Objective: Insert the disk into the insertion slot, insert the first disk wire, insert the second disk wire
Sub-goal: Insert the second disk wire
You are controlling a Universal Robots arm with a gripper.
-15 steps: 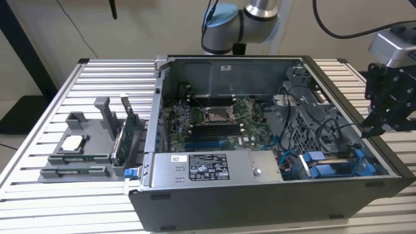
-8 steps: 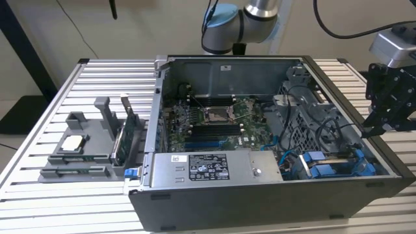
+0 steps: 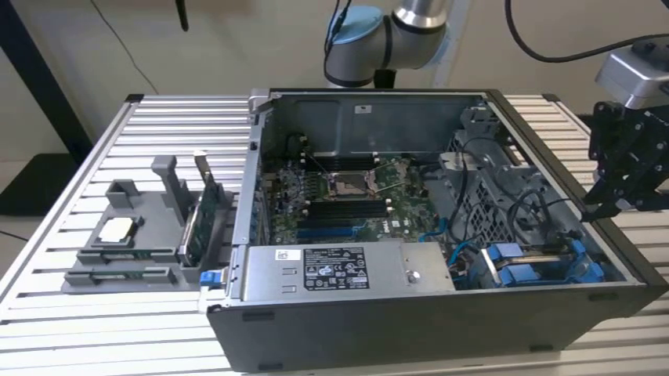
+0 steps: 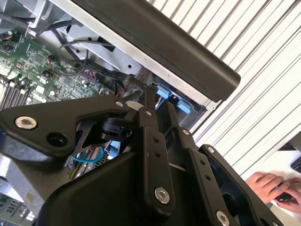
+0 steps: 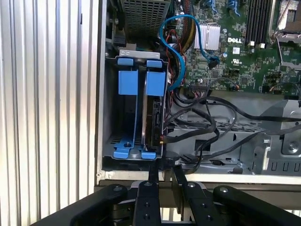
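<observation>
Exterior view, L to R: ribbed aluminium table, open dark-grey computer case, black gripper just off its right wall. In the first wrist view the silver-grey disk in blue plastic carrier sits upright in the blue slot. Jaws a narrow gap apart, holding a wire's black plug end, near loose black wires. Judging: wire step. Grip the plug square, push straight, don't snag cables.
</observation>
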